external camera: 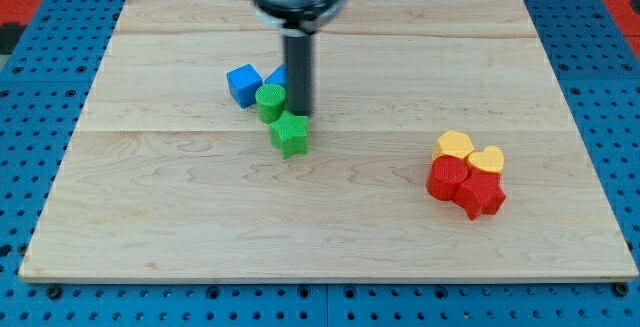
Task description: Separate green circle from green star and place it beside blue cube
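My tip [301, 115], a plain rod end effector with no jaws, touches the green star [290, 134] below it, the green circle [270, 101] just left, beside the blue cube [244, 84].

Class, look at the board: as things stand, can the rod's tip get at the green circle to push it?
Probably yes: my tip sits right beside the green circle, on the view's right, nothing between them; the green star lies just below.

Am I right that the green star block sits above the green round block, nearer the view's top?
Not quite. The camera view shows the green star block below the green round block, nearer the view's bottom. The two are touching, as far as I can tell.
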`<state>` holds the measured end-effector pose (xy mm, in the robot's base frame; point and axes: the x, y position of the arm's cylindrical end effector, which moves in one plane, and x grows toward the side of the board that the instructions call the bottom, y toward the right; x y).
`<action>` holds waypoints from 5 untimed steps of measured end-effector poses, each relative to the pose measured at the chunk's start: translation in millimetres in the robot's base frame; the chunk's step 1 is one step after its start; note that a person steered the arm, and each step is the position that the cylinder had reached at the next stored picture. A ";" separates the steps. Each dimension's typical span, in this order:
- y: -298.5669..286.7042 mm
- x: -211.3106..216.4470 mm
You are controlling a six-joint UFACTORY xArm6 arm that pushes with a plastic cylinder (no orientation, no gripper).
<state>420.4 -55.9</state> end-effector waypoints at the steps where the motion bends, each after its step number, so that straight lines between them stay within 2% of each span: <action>1: -16.7 -9.2; 3: -75.6 -26.5; 4: -77.6 -34.0; 5: -95.4 -19.8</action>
